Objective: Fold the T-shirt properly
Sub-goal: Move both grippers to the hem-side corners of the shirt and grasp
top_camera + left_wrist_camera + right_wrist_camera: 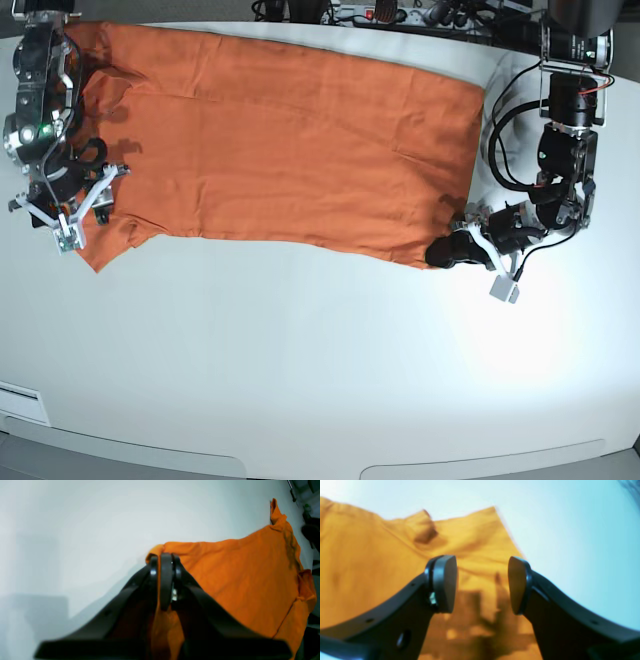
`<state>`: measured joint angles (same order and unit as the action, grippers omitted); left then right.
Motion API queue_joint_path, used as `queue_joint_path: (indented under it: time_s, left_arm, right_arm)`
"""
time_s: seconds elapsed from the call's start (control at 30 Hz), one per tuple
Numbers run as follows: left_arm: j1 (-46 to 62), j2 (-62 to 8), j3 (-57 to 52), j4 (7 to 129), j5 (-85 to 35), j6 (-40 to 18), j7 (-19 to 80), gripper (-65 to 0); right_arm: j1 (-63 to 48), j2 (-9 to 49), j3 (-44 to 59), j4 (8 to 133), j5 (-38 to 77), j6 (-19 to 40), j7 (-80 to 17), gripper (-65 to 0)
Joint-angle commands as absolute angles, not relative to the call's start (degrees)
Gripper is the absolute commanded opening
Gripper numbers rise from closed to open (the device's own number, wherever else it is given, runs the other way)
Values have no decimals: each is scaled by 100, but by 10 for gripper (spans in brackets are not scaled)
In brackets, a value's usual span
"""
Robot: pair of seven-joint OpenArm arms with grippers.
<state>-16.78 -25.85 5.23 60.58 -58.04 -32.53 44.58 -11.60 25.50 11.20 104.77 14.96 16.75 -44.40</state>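
The T-shirt (280,150) lies spread on the white bench (320,370). The left pincer (163,563) is clamped on its corner; the right pincer (482,585) gapes wide over a sleeve, holding nothing.

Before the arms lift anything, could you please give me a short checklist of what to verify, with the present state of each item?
1. Left pincer shut on the T-shirt: ok, its jaws are pressed together on the near corner of the hem.
2. Right pincer gripping fabric: not ok, its jaws stand open with a gap between them, above the sleeve end.
3. Both corners held for an even fold: not ok, only one is.
4. T-shirt spread flat on the table: mostly ok, with some wrinkles near the sleeve.
5. Whether the left pincer caught both layers: cannot tell.
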Motion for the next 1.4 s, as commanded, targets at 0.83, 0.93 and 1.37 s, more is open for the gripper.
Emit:
queue_joint_path:
  time_s: [0.83, 0.93, 1.37]
  left_arm:
    - [-1717, -2683, 519, 6073, -5776, -3395, 4639, -650]
    - [-1717, -2683, 519, 6073, -5776, -3395, 4639, -650]
    - [-1999, -2683, 517, 6073, -6027, -3400, 4630, -650]
  right_arm:
    - [2220, 3428, 1162, 4418, 5424, 4000, -6405, -299]
    - [2053, 3428, 1162, 4418, 5675, 4000, -6501, -310]
    - [2392, 3435, 1162, 4458, 5714, 4000, -6106, -650]
